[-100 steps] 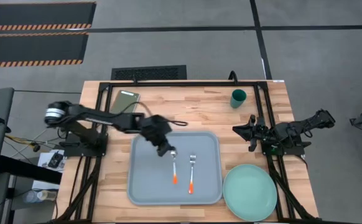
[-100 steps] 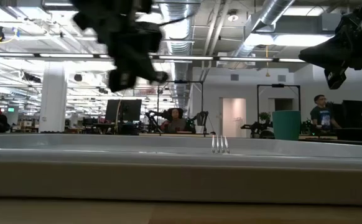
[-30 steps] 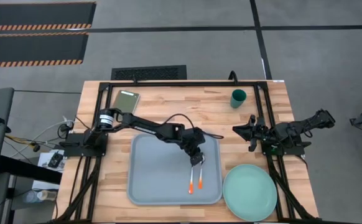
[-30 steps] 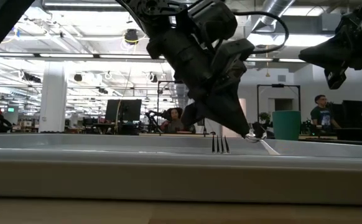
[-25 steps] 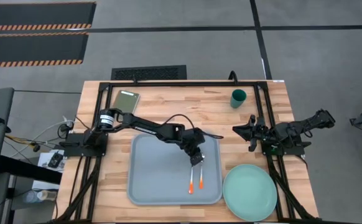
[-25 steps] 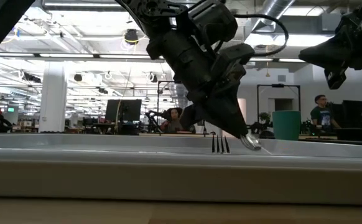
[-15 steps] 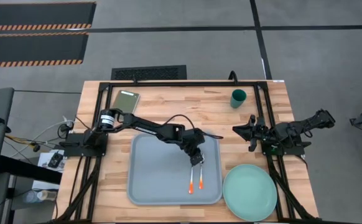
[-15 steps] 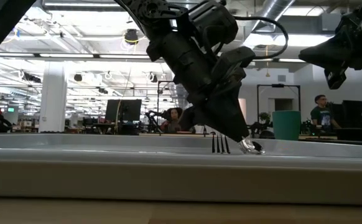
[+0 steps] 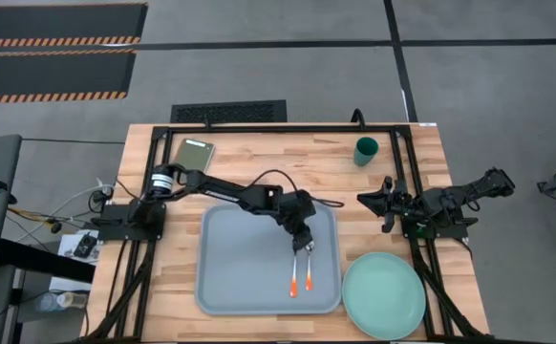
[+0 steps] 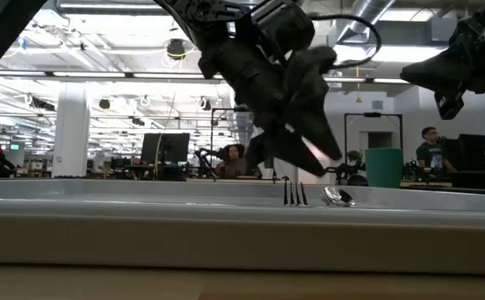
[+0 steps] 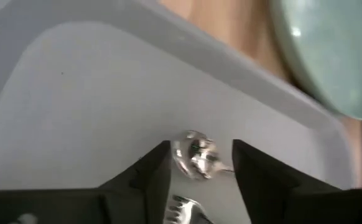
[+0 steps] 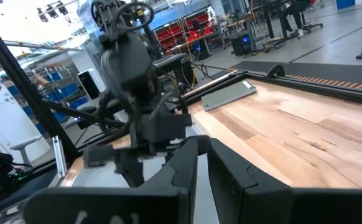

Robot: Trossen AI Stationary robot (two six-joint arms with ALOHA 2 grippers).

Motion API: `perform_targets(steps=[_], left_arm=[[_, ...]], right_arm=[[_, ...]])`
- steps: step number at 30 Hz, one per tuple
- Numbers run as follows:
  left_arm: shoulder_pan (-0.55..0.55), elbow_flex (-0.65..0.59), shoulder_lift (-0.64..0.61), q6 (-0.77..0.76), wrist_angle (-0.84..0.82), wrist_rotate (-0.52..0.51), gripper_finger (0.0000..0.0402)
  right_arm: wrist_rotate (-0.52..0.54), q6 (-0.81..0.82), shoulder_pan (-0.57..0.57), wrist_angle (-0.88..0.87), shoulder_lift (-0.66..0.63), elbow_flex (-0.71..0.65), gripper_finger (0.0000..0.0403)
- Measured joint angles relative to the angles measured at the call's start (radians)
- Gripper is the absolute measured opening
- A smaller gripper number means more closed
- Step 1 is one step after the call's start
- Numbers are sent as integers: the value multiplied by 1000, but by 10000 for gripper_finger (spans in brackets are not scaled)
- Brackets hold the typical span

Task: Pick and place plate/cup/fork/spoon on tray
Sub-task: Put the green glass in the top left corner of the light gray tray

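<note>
The spoon [image 9: 309, 268] and the fork [image 9: 295, 272] lie side by side on the right part of the tray [image 9: 230, 277], orange handles toward the near edge, the spoon on the right. My left gripper [image 9: 304, 245] hangs open just above the spoon's bowl [image 11: 193, 154], one finger on each side of it and neither touching. In the low view the bowl [image 10: 338, 197] rests on the tray floor beside the fork's tines [image 10: 294, 193]. The plate [image 9: 383, 296] lies on the table right of the tray. The cup [image 9: 366, 150] stands at the far right. My right gripper [image 9: 372, 201] waits at the right, its fingers a narrow gap apart and holding nothing.
An olive-green pad [image 9: 192, 153] lies at the far left of the table. Black frame rails run along the table's left, right and far sides. The left half of the tray is bare. People [image 10: 430, 150] show in the room beyond the table.
My left gripper has lowered the tilted spoon until its bowl came to rest on the tray beside the fork. It has then opened, let go and risen a little. The spoon now lies flat on the tray.
</note>
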Motion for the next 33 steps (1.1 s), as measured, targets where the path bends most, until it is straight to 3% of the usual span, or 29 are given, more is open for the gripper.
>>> perform_targets(steps=[4, 12, 17, 23, 28, 33], left_arm=[[22, 0, -55, 10, 1, 63, 194], [61, 0, -217, 130, -2, 53, 210], [58, 0, -343, 244, 1, -9, 210], [52, 1, -512, 364, 1, -131, 210], [52, 2, -640, 336, -41, -194, 210], [45, 2, -731, 279, -133, -216, 210]], right_arm=[[0, 33, 0, 0, 0, 0, 66], [-23, 17, 1, 6, 0, 0, 66], [-21, -14, -1, 81, 0, -5, 67], [18, -184, -8, 296, 0, 19, 93], [208, -277, -13, 164, 45, 164, 135], [530, -275, -14, -13, 172, 351, 172]])
